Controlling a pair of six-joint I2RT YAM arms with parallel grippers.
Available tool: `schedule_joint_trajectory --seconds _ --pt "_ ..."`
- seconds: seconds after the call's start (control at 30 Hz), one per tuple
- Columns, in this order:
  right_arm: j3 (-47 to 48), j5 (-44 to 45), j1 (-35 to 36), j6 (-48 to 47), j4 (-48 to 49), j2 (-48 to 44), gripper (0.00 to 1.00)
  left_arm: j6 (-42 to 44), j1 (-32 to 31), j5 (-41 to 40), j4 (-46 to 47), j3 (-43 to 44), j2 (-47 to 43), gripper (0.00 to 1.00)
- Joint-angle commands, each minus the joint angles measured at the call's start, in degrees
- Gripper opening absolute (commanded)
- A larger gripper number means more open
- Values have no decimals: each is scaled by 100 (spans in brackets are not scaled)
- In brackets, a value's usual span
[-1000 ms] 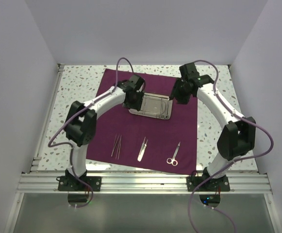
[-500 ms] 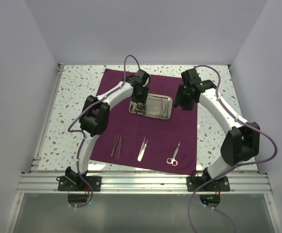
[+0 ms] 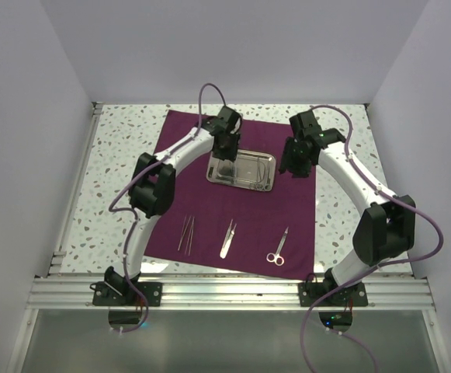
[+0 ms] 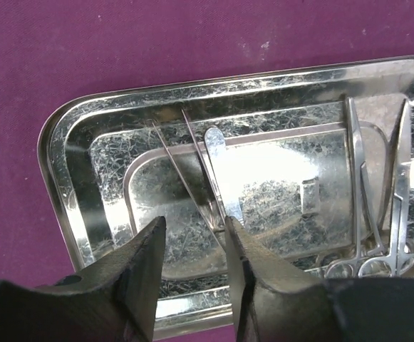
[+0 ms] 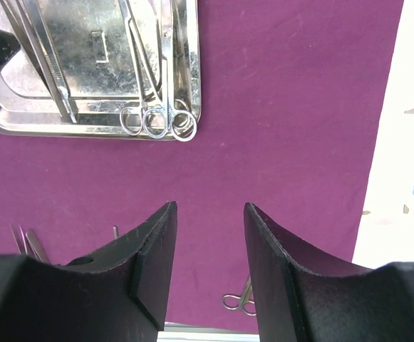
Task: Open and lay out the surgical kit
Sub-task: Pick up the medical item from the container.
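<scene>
- Left gripper (image 4: 196, 231), jaws parted, poised over tweezers (image 4: 190, 160) lying in the steel tray (image 4: 58, 164).
- Right gripper (image 5: 210, 214), jaws released, hangs above the maroon cloth (image 5: 292, 107) beside the tray.

The table (image 3: 116, 155) is overlooked from above and behind; the steel tray (image 4: 55, 167) is shared by both downward-facing, closer wrist views.

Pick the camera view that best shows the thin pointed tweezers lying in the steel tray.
Left wrist: the tweezers lie close-up, both thin arms distinct on the tray. The right wrist view catches them only at its top-left edge, partly cropped. In the top external view they are too small to make out.
</scene>
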Motion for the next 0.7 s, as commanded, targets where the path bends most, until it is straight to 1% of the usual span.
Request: schedule_joint_trajectory --seconds 0.0,0.23,0.33,0.37,0.43,0.47,0.53,0.57,0.6,0.67 --pt "110 131 17 -157 -72 -64 46 34 13 23 63 200 202 42" --pt "119 175 9 -192 -133 -134 46 61 13 -101 37 235 501 38" --pt "75 184 17 -166 -133 -161 46 87 13 -153 -16 226 536 32" --pt "57 184 17 -140 -133 -178 46 96 13 -171 -25 217 545 26" --pt "22 175 9 -113 -125 -196 46 131 13 -206 -34 173 545 22" --pt "13 175 17 -105 -125 -231 46 149 13 -215 -60 182 562 16" --pt "-4 166 9 -87 -116 -258 46 219 13 -180 -69 173 606 10" --pt "-22 166 17 -70 -116 -275 46 228 13 -162 -104 164 624 5" --pt "-22 166 17 -69 -116 -293 46 254 13 -145 -104 156 633 1" --pt "-48 158 17 -61 -125 -310 46 298 13 -84 -87 59 633 0"
